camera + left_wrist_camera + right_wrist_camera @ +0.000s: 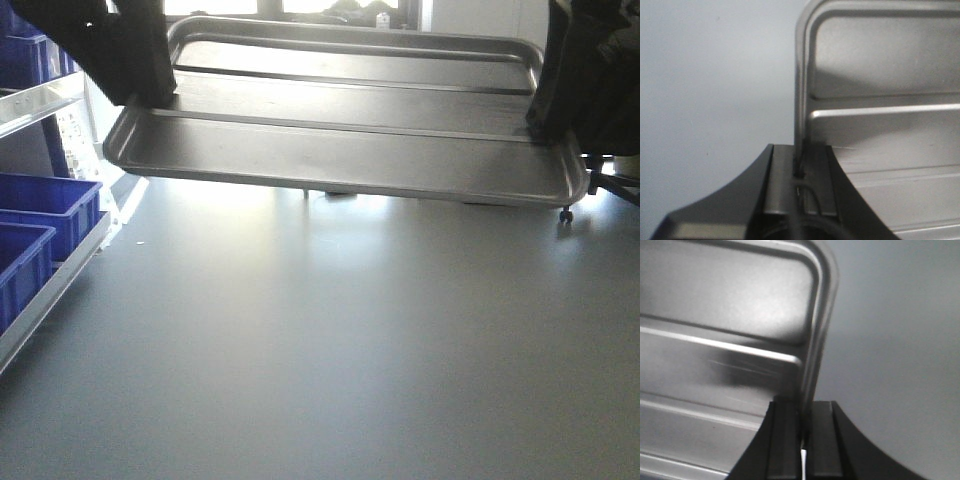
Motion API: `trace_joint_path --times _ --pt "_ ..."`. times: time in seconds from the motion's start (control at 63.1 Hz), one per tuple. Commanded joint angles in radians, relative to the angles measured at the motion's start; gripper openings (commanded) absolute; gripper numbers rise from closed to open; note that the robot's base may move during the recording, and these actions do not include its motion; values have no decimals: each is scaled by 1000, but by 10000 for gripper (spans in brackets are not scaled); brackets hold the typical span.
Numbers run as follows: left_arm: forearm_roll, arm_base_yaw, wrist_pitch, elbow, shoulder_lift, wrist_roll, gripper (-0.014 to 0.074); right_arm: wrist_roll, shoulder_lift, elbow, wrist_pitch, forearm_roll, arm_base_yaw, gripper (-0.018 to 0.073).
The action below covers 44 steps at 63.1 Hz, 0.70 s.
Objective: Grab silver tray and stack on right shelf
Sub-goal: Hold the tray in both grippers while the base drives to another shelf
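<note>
The silver tray [340, 150] hangs in the air across the top of the front view, shiny, with a low rim and two long ridges. My left gripper [150, 95] is shut on the rim of its left short side. My right gripper [540, 125] is shut on the rim of the right short side. In the left wrist view the tray [880, 140] has its rim pinched in the left gripper [801, 150]. The right wrist view shows the tray [715, 340] with its rim clamped in the right gripper [804, 405]. The right shelf is out of view.
A metal rack [40, 100] with blue bins [45, 215] stands along the left edge. Grey floor [320, 350] spreads below the tray. A chair caster [566, 214] shows at the far right, and bright windows lie behind.
</note>
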Motion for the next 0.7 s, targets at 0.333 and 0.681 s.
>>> trace_joint_path --times 0.333,0.681 --pt "4 -7 -57 -36 -38 -6 -94 -23 -30 -38 -46 -7 -1 57" --pt "4 -5 -57 -36 -38 -6 -94 -23 -30 -38 -48 -7 -1 57"
